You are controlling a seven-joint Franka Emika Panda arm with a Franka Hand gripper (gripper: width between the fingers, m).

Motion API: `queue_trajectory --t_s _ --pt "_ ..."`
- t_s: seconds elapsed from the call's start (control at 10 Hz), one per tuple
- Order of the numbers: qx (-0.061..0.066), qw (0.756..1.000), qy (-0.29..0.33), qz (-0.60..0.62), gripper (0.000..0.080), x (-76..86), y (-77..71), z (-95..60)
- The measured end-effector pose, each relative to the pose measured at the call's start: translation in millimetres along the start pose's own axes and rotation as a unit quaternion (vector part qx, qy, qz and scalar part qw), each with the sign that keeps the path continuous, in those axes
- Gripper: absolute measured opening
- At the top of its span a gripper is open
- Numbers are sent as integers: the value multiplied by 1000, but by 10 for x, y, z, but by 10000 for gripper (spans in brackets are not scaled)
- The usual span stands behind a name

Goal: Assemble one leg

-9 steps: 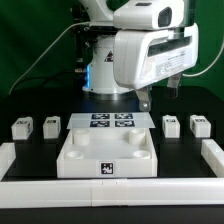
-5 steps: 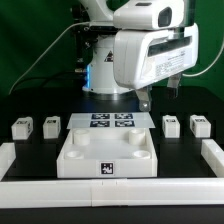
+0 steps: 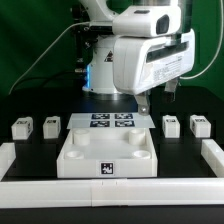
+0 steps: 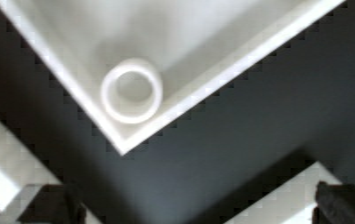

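Observation:
Four small white legs with tags stand on the black table in the exterior view: two at the left [image 3: 21, 127] [image 3: 50, 125] and two at the right [image 3: 172, 125] [image 3: 199, 126]. The large white tray-like piece [image 3: 75, 152] lies in the middle front. My gripper [image 3: 158, 97] hangs above the table by the tray piece's front right corner, apart from every leg. In the wrist view the gripper [image 4: 192, 208] is open and empty, one dark fingertip [image 4: 41, 205] at each side. Below it shows a corner of the tray piece [image 4: 245, 40] with a round hole [image 4: 131, 90]. No leg shows in the wrist view.
The marker board [image 3: 110, 121] lies flat behind the tray piece. White border rails run along the table's front [image 3: 110, 190] and both sides. The robot base stands at the back, with a green backdrop behind.
The arm's wrist has shifted slightly downwards. The legs and tray piece have not moved.

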State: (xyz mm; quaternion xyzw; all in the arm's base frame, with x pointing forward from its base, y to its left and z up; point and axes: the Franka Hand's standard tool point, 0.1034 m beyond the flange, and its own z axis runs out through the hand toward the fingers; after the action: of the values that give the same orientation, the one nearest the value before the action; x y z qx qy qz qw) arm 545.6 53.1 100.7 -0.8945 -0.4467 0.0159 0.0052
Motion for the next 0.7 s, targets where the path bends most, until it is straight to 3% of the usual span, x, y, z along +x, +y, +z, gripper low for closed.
queue_trajectory --t_s 0.3,0.5,0.7 --pt "4 998 -5 -68 650 -368 -230 177" --pt "16 997 -14 -80 650 -638 -304 276" --pt "16 997 -14 -79 650 -630 -301 278"
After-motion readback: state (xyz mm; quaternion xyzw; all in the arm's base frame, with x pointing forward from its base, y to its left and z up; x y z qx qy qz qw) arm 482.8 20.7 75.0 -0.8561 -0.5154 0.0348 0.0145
